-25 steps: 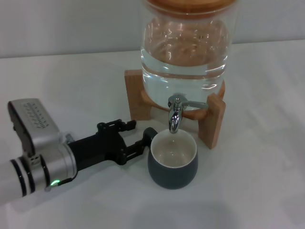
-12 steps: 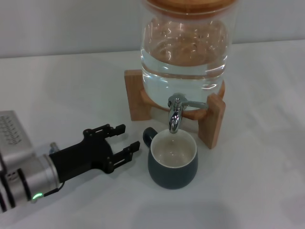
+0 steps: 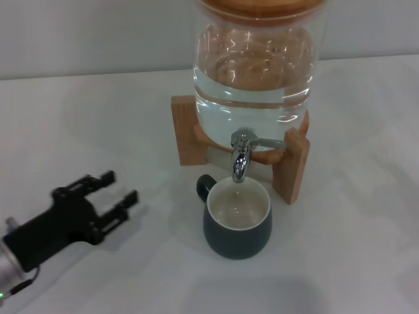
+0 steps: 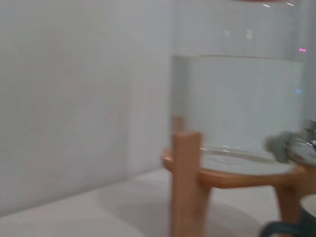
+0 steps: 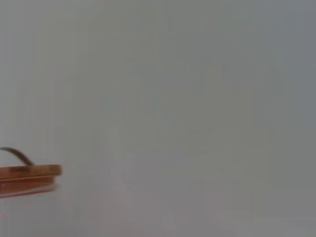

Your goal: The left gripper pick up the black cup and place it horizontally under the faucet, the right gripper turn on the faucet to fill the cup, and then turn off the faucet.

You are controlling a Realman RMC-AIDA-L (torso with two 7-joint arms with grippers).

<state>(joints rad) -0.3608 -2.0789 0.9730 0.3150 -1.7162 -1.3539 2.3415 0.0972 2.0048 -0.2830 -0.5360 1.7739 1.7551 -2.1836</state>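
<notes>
Now the cup [image 3: 237, 220] stands upright on the tabletop [image 3: 353, 261] directly under the faucet [image 3: 241, 156], handle toward the robot's left. Well to the left of the cup, the left tool [image 3: 114, 193] hangs with fingers spread, holding nothing.

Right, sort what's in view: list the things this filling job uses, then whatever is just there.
In use: dark charcoal ceramic mug, upright under the small chrome spigot; black two-fingered left gripper, open, apart from the mug; glass water jar.
Just there: wooden stand, white table.
</notes>
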